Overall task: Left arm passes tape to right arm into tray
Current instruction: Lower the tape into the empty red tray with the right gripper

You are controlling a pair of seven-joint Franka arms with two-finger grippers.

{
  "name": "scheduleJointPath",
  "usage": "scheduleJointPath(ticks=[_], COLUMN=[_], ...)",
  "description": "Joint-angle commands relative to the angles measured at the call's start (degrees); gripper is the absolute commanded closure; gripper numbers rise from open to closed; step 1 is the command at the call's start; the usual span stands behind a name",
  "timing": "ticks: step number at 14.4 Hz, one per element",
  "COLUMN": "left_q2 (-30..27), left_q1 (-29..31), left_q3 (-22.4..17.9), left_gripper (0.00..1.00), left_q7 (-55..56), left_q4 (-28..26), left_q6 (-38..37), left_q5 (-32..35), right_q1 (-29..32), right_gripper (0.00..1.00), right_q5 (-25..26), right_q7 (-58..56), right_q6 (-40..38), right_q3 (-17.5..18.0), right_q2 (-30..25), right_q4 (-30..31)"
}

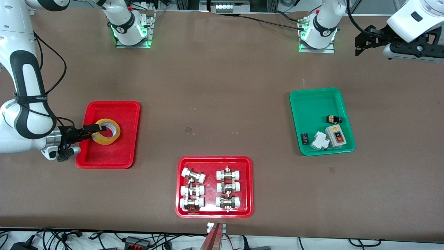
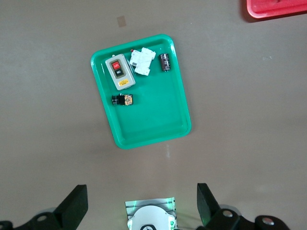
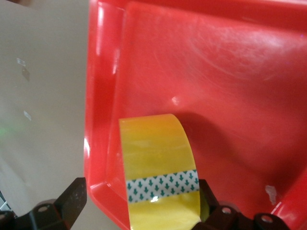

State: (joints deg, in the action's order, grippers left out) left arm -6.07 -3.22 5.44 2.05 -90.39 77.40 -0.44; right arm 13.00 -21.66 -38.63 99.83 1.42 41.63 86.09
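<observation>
Tape [image 1: 108,131]: yellow see-through roll with a band of green arrows, lying in the plain red tray [image 1: 119,154]. Right gripper [image 1: 98,130] fingers spread, straddling its wall. Left gripper [image 2: 141,203] wide, empty, above the green tray [image 2: 153,124]. "WANJIN"-like lettering on arm strap [image 1: 36,98], unclear.

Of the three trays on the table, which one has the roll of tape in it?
The plain shallow red plastic tray at the right arm's end holds the yellow see-through tape roll. The other red tray carries white-capped metal fittings, the green tray electrical parts.

Bare table [image 1: 222,104] between three trays
</observation>
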Motion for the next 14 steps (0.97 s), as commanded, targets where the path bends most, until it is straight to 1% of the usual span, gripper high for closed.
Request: scheduleJointPath(ticks=[1, 2, 4, 6, 8, 9, 14], left_q2=[-0.09, 0.09, 0.53, 1.32, 1.41, 1.41, 1.50], left_q1=[0.58, 0.50, 0.50, 0.58, 0.58, 0.58, 0.50], left_q3=[0.18, 0.27, 0.62, 0.54, 0.36, 0.36, 0.45], left_gripper=[0.00, 0.00, 0.00, 0.00, 0.00, 0.00, 0.00], left_q7=[0.41, 0.41, 0.49, 0.50, 0.50, 0.41, 0.41], left_q4=[-0.14, -0.05, 0.74, 1.44, 1.45, 1.45, 1.45], left_q6=[0.73, 0.82, 0.82, 0.73, 0.73, 0.73, 0.82], left_q5=[-0.61, -0.53, -0.44, -0.52, -0.53, -0.61, -0.97], right_q1=[1.59, 2.12, 1.69, 0.37, -0.60, -1.47, -1.22], right_gripper=[0.00, 0.00, 0.00, 0.00, 0.00, 0.00, 0.00], right_q5=[0.13, -0.48, -1.45, -0.40, 2.31, 2.50, 1.89], right_q7=[-2.67, -4.59, -5.49, -5.76, -5.67, -5.49, -5.67], right_q6=[0.98, 1.51, 1.60, 3.52, 4.76, 5.02, 5.29], right_q3=[0.42, 0.42, 0.42, 0.42, 0.42, 0.42, 0.60], right_q2=[0.99, 1.86, 1.79, 1.00, 0.82, 0.64, 0.91], right_q4=[1.18, 1.18, 1.09, 0.83, 0.83, 1.00, 2.41])
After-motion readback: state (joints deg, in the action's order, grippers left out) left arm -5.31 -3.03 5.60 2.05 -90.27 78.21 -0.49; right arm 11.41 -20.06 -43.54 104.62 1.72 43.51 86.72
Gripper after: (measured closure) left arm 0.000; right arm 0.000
